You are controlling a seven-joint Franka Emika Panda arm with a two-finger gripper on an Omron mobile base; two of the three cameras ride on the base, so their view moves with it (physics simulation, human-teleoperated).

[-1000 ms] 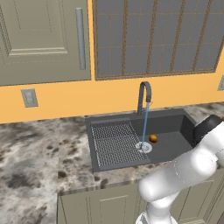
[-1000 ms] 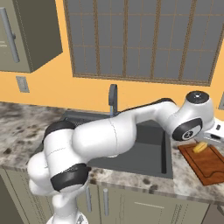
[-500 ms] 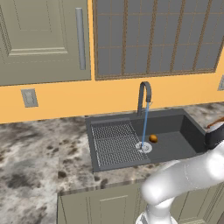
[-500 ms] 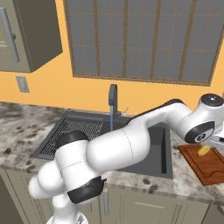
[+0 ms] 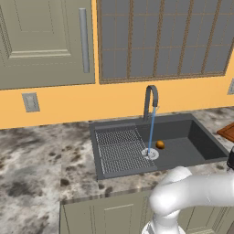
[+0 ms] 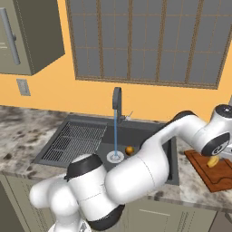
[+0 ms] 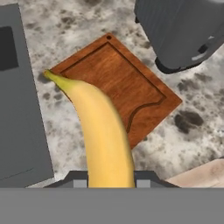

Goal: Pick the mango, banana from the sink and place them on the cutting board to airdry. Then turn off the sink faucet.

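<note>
Water running from the faucet (image 5: 151,95) into the sink (image 5: 201,139), with the mango (image 5: 160,144) lying by the drain (nothing lifted there yet). Further right, claw (image 7: 110,177) clamped on the banana (image 7: 103,136), held above the cutting board (image 7: 127,87), apparently clear of the wood, though contact hard to judge from above. At the far right, a dark appliance (image 7: 183,30) just beyond the board. Roughly a third through: banana to set down, mango to fetch, tap to shut off.
</note>
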